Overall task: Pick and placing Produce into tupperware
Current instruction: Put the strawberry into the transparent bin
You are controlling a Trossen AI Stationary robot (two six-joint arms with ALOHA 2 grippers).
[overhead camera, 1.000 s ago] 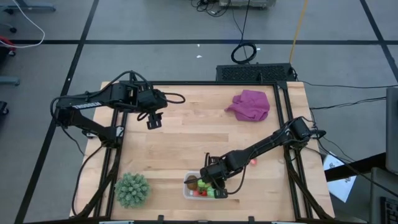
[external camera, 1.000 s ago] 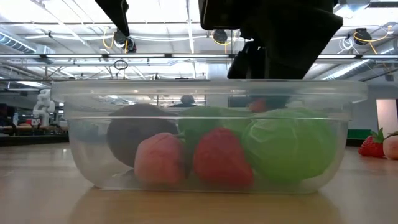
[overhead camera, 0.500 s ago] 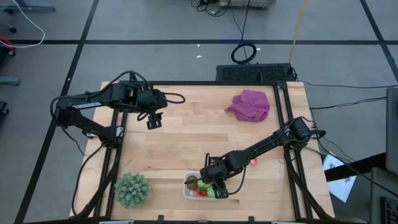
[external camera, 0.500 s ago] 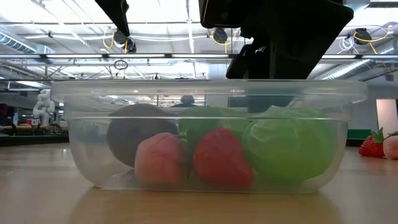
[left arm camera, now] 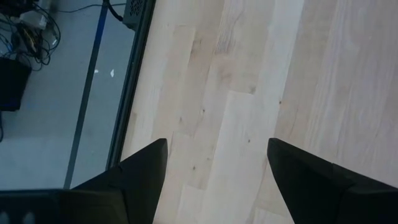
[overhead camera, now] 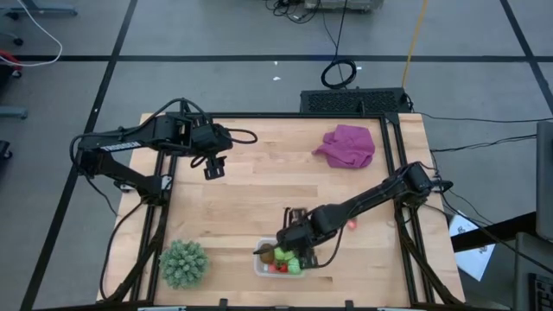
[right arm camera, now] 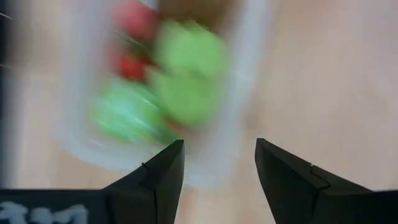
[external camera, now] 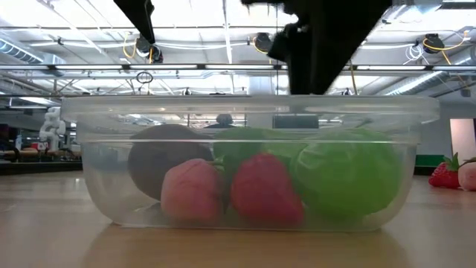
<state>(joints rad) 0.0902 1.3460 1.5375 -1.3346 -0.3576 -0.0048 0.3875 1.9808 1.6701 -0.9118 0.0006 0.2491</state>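
High view, looking straight down: the right gripper (overhead camera: 292, 238) hangs over the far edge of the clear container (overhead camera: 259, 267), its two fingers parted with nothing between them — in the right wrist view the fingers (right arm camera: 163, 177) frame bare wood and the container's rim. Directly under and just ahead of this gripper lies the produce, all inside the container: two light-green pieces (overhead camera: 291, 262), a brown kiwi-like piece (overhead camera: 268, 255) at the end away from the right arm's base, and red strawberry pieces (overhead camera: 278, 268) along the near side. In the low view the same contents show through the clear wall (external camera: 104, 186): the brown piece (external camera: 160, 160), a pale pink strawberry (external camera: 192, 193), a red strawberry (external camera: 264, 190) and a round green piece (external camera: 346, 175), touching one another. One more red strawberry (overhead camera: 352, 225) lies on the table (overhead camera: 251, 207), outside the container, beside the right arm's forearm — back from the gripper toward the arm's base. A spiky green plant (overhead camera: 183, 263) stands beyond the container on the side away from that arm. A purple cloth (overhead camera: 347, 145) lies well apart, near the far right corner. The left gripper (overhead camera: 213, 168) waits over bare wood toward the far left, well apart from the container, with its fingers (left arm camera: 140, 177) spread and empty.
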